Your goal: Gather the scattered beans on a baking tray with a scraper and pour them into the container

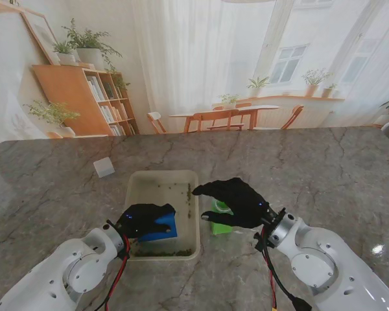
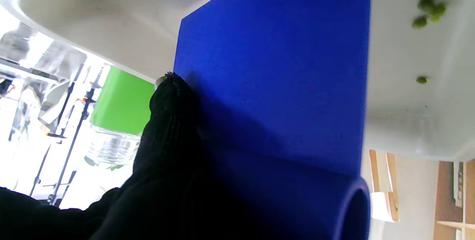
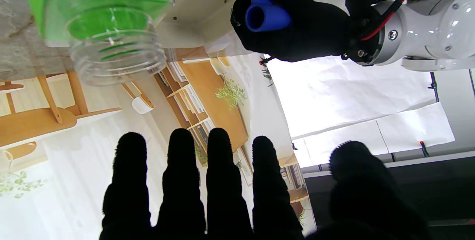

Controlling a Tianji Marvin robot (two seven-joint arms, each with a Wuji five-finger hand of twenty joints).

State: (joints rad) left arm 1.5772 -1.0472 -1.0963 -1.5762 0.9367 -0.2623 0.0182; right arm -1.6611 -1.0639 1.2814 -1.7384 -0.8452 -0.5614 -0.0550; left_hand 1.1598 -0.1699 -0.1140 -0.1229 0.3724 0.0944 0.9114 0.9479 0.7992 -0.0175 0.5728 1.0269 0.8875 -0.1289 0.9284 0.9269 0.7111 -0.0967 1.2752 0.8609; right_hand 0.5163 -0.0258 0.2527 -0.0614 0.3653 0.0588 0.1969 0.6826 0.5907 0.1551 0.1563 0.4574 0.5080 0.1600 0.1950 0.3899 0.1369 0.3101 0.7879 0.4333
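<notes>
Low in the middle of the frame, the left hand [image 1: 137,219] grips the flat blue plastic scraper [image 1: 161,227] inside the white baking tray [image 1: 137,183], with green beans [image 1: 161,253] nearer me, while the right hand [image 1: 236,201] hovers open above the clear green-labelled container [image 1: 219,227].

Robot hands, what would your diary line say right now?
left hand: holding blue scraper in tray | right hand: open above green container | beans: in tray

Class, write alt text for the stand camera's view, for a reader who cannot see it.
The left hand holds a blue scraper inside a white baking tray with green beans along its near edge. The right hand hovers open above a green container right of the tray.
</notes>
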